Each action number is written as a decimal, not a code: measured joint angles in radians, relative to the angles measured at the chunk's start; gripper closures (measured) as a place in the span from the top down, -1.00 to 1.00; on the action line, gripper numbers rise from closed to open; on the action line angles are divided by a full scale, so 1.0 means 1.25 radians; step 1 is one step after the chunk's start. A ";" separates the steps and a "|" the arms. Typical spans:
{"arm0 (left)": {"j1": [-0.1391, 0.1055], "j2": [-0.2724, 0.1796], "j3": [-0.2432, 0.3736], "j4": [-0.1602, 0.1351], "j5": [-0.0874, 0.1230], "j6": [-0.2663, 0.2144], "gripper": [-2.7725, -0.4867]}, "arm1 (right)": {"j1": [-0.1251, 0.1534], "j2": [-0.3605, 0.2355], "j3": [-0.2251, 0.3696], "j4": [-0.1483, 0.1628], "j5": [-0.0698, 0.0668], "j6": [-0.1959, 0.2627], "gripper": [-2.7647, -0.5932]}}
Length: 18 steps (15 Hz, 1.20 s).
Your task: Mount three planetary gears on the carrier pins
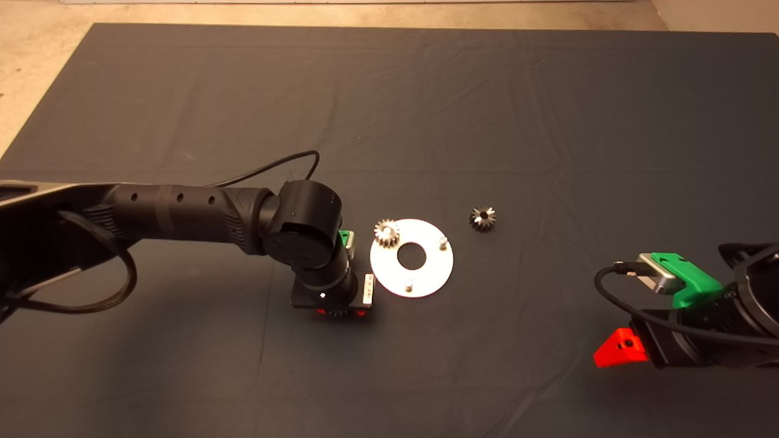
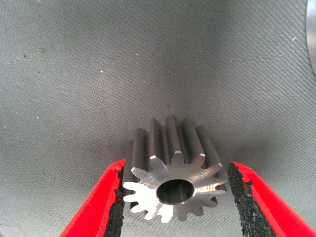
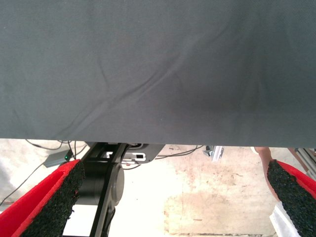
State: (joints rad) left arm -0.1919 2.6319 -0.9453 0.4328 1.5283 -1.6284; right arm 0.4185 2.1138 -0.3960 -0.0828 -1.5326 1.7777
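Now gripped a small silvery toothed metal gear (image 2: 173, 170) between left gripper (image 2: 174, 197) pads beside the flat round silver disc (image 1: 412, 258); seemingly second of three. Next: lift, align over a bare pin (image 1: 408, 284). Beyond: one gear (image 1: 386, 232) seated, another dark gear (image 1: 482, 218) loose on mat; right gripper (image 3: 173, 197) parked wide open.

Silver disc (image 1: 433, 272), silvery-grey gears (image 2: 173, 173) on a dark grey mat (image 1: 487, 109) — red-fingered green right pincer (image 1: 614, 353).

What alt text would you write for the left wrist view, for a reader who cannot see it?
A silvery toothed planetary gear with a round centre hole stands upright on the dark mat, between the two red fingers of the left gripper, whose black pads touch or nearly touch its teeth. A sliver of the silver disc shows at the edge.
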 joint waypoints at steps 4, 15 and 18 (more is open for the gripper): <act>0.000 0.000 0.000 0.002 0.002 0.007 -0.34 | 0.000 0.000 0.000 0.000 0.000 0.000 0.99; -0.009 0.003 -0.045 -0.029 -0.006 0.008 -0.36 | 0.000 0.000 0.000 0.000 0.000 0.000 0.99; -0.011 0.004 -0.053 -0.035 -0.007 0.006 -0.36 | 0.000 0.000 0.000 0.000 0.000 0.000 0.99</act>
State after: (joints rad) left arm -0.2053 2.6372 -1.0111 0.3885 1.5191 -1.6213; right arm 0.4185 2.1143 -0.3964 -0.0828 -1.5328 1.7777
